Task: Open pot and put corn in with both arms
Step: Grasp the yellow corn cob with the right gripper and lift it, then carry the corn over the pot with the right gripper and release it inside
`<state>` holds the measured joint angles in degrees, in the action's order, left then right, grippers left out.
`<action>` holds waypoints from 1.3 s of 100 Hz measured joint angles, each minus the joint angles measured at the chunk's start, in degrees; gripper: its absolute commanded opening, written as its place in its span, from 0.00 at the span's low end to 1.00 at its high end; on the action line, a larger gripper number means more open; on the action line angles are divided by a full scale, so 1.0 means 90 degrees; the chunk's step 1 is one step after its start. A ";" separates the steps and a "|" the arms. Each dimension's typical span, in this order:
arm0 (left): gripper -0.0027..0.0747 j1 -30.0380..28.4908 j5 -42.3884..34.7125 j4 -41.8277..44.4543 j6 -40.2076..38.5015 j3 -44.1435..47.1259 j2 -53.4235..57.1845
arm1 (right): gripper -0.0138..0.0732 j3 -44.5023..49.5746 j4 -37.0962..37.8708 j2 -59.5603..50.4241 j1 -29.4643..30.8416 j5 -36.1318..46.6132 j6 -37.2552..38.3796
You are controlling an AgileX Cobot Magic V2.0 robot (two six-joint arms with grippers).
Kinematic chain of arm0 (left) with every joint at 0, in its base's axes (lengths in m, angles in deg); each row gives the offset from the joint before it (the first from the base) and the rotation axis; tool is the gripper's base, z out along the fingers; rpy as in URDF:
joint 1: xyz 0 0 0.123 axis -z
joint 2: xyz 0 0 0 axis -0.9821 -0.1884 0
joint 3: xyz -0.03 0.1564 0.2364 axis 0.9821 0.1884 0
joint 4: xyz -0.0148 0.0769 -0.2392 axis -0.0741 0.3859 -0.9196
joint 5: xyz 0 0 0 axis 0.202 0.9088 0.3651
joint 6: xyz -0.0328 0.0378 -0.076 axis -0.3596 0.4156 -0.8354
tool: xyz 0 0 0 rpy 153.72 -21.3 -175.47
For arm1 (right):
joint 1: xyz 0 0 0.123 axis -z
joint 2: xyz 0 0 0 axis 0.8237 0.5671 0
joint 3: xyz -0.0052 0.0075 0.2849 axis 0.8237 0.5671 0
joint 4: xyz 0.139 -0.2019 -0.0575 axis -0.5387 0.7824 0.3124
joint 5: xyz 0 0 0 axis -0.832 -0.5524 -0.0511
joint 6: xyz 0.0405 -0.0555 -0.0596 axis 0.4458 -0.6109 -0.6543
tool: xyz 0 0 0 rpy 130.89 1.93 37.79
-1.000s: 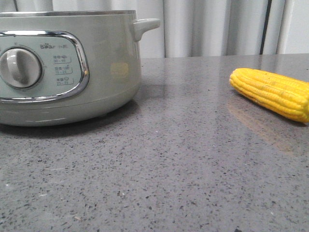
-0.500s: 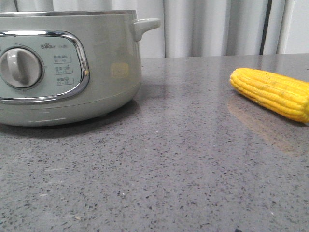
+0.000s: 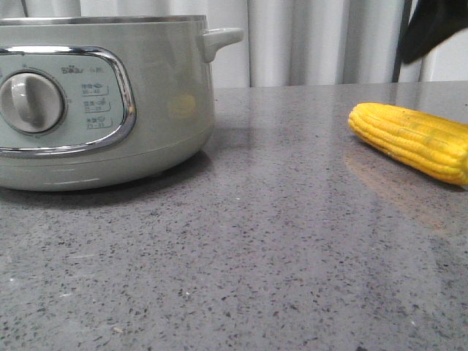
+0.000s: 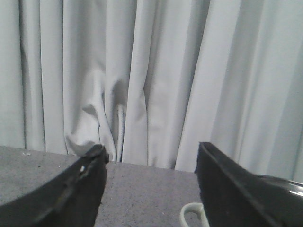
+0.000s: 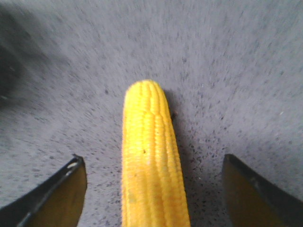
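Observation:
The pale green pot stands at the left of the grey table, dial and "Bear" logo facing me; its left side is cut off by the frame edge. The yellow corn lies on the table at the right. The black tip of my right gripper shows above the corn at the top right. In the right wrist view the gripper is open, with one finger on each side of the corn, not touching it. My left gripper is open and empty, facing the curtain, with the pot's side handle just below it.
The speckled grey tabletop stretches between pot and corn. A pale pleated curtain hangs behind the table's far edge.
The black tip of my right gripper has come into the front view at the top right, above the corn. The pot and the corn have not moved.

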<state>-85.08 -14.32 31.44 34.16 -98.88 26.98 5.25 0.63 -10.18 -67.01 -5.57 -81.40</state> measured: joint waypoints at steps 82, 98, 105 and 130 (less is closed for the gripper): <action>0.53 0.0131 0.0169 0.0010 0.0000 0.0088 0.0000 | 0.09 -0.2964 -0.0436 0.0775 -0.2209 0.0068 -0.0014; 0.53 0.0131 0.0173 0.0010 0.0000 0.0088 0.0000 | 0.13 -0.3894 -0.0436 0.1635 -0.3011 0.0237 -0.0014; 0.53 0.0131 0.0173 0.0010 0.0000 0.0088 0.0000 | 0.27 -0.4237 -0.0436 0.2108 -0.3148 0.0133 -0.0014; 0.53 0.0131 0.0183 0.0010 0.0000 0.0088 0.0004 | 0.78 -0.4952 -0.0436 0.3320 -0.3218 -0.0362 -0.0014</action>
<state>-83.90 -12.67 31.53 34.16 -98.09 27.01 -39.32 -3.29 19.70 -95.98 -8.83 -81.52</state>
